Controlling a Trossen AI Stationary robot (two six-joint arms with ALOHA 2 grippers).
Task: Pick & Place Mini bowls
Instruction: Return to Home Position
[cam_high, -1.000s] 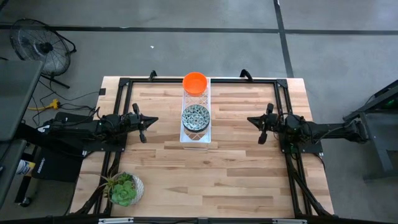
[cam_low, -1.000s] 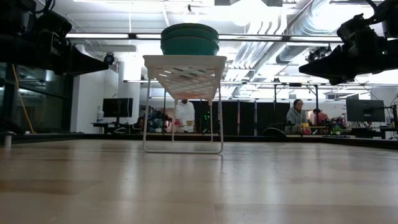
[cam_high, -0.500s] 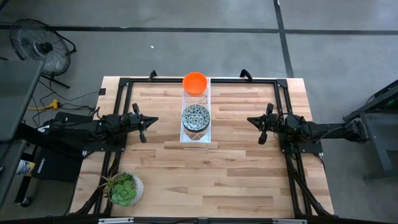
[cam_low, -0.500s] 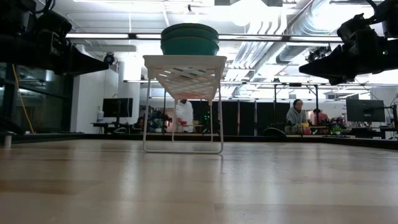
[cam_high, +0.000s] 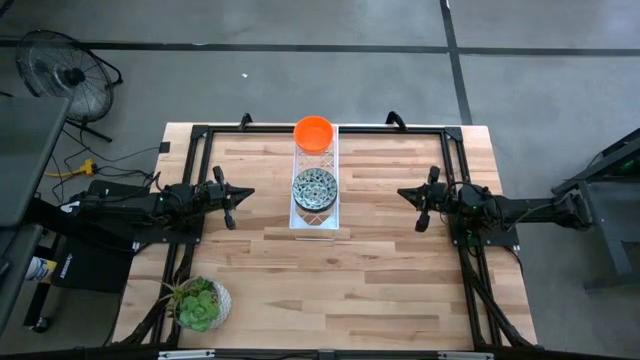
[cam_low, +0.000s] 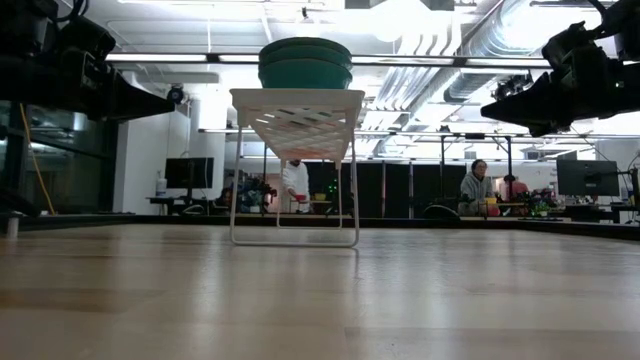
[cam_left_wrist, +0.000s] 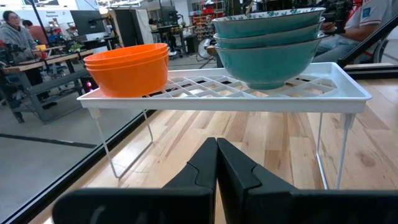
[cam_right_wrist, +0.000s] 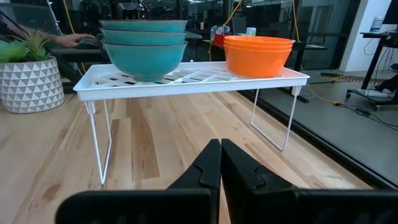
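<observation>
A white wire rack (cam_high: 315, 190) stands on thin legs at the table's middle, toward the far edge. On it sit two stacks of mini bowls: orange ones (cam_high: 314, 132) at the far end (cam_left_wrist: 127, 67) (cam_right_wrist: 258, 55), patterned blue-grey ones (cam_high: 314, 188) at the near end (cam_left_wrist: 268, 45) (cam_right_wrist: 144, 48) (cam_low: 305, 62). My left gripper (cam_high: 232, 196) (cam_left_wrist: 217, 163) hovers shut to the rack's left, pointing at it. My right gripper (cam_high: 420, 200) (cam_right_wrist: 221, 163) hovers shut to the rack's right, also facing it. Neither touches anything.
A potted green plant (cam_high: 200, 303) in a white patterned pot (cam_right_wrist: 28, 74) stands at the near left corner. Bare wood lies between each gripper and the rack and across the table's near half. People sit at desks in the room beyond.
</observation>
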